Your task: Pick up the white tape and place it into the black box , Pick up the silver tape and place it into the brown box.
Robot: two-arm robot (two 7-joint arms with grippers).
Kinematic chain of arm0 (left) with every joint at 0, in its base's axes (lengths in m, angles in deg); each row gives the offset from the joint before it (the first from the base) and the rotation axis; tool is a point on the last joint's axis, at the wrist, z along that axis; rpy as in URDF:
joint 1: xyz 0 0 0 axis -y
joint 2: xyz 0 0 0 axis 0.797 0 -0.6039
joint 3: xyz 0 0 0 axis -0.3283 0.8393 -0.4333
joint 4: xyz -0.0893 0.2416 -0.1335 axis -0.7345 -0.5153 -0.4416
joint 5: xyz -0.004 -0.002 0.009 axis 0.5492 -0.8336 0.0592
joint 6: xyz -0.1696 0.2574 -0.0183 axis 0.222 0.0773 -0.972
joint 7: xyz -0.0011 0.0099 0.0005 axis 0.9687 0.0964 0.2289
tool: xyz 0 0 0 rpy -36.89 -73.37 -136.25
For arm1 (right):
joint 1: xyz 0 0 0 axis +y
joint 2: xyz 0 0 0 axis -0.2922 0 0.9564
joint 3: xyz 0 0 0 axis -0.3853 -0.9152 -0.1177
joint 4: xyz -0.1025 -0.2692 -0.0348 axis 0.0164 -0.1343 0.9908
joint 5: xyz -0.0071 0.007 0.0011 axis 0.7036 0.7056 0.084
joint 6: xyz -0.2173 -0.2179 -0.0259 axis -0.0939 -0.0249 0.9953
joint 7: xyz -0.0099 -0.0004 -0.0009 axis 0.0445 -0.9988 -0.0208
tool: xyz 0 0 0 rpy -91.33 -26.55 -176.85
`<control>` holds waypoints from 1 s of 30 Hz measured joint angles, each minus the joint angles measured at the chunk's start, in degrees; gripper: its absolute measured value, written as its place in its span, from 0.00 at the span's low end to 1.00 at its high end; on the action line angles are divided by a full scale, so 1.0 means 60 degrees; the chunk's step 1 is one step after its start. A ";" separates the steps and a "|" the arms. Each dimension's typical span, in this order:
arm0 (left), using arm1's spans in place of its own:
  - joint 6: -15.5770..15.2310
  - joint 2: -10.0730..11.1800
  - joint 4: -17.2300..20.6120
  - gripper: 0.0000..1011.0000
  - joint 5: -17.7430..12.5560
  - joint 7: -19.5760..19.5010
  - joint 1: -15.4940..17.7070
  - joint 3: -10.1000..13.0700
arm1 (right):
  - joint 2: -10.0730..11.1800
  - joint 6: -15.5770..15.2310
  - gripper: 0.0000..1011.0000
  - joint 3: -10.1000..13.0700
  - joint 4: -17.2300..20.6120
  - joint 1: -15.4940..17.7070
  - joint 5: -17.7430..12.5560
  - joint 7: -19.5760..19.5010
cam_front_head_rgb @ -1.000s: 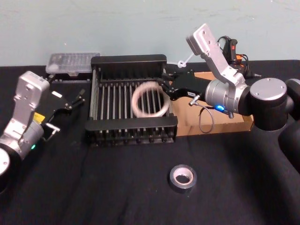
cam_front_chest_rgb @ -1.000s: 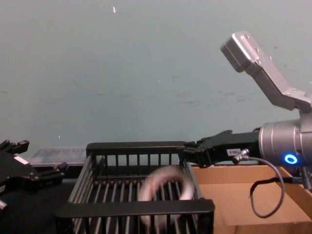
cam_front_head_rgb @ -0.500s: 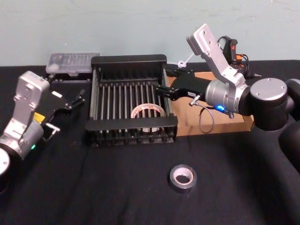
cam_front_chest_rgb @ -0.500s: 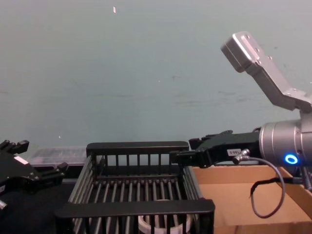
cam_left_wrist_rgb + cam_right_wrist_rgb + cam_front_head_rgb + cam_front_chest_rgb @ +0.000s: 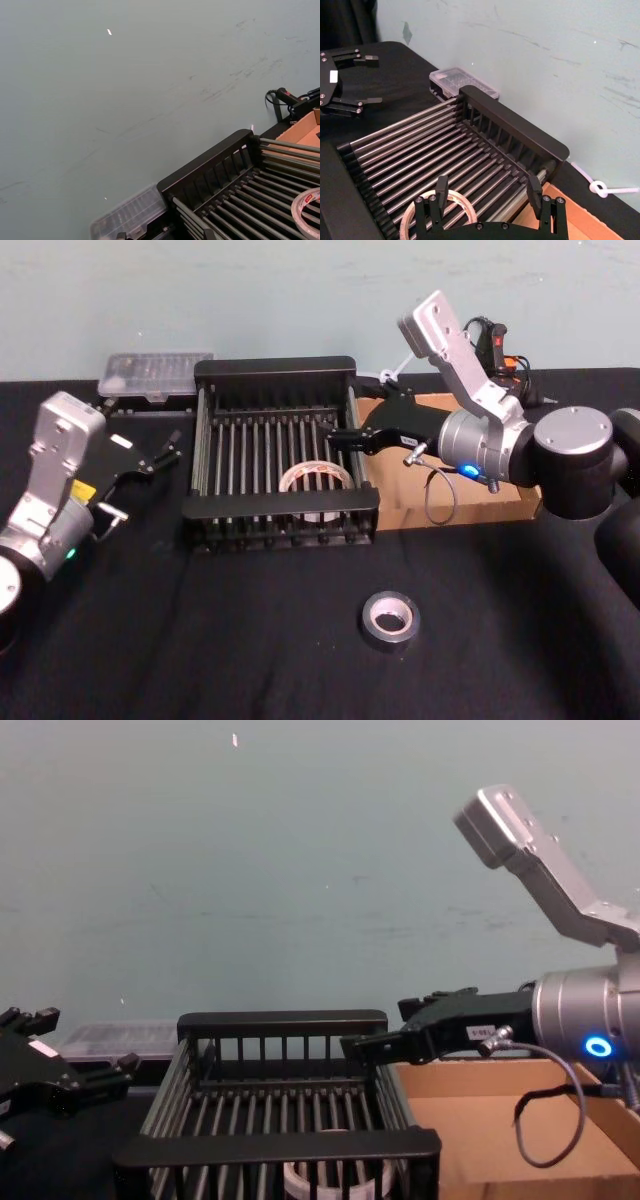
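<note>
white tape [image 5: 316, 478] lying in black box [image 5: 275, 368] | right claw [image 5: 338, 436] released above it | left claw [image 5: 160, 454] open, parked | next: grab silver tape [image 5: 390, 618] on bench, move to brown box [image 5: 500, 505]

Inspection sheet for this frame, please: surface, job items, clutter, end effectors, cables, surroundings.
Surface: table under black cloth.
Job items: white tape lies flat on the bars inside the black box, near its front right. Silver tape lies flat on the cloth in front of the box. Brown box sits right of the black box, nothing seen in its visible part.
Clutter: clear plastic case behind the black box's left corner.
End effectors: right end effector open over the black box's right side, holding nothing. Left end effector open, parked left of the black box.
Cables: black loop hanging off the right arm's wrist.
Surroundings: pale green wall.
</note>
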 joint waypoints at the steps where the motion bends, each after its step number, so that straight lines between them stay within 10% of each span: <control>1: 0.0000 0.0000 -0.0001 0.99 0.0000 0.0000 0.0000 0.0000 | 0.0006 0.0005 0.99 0.0028 0.0012 0.0019 -0.0015 -0.0003; 12: 0.0000 0.0000 0.0000 0.99 0.0000 0.0000 0.0000 0.0000 | 0.0405 -0.0273 0.99 0.0458 0.0923 0.0497 -0.0346 -0.0109; 30: 0.0000 0.0000 0.0000 0.99 -0.0001 0.0000 0.0000 0.0000 | 0.2528 -0.1688 0.99 0.1181 0.4015 0.2678 -0.1447 0.0051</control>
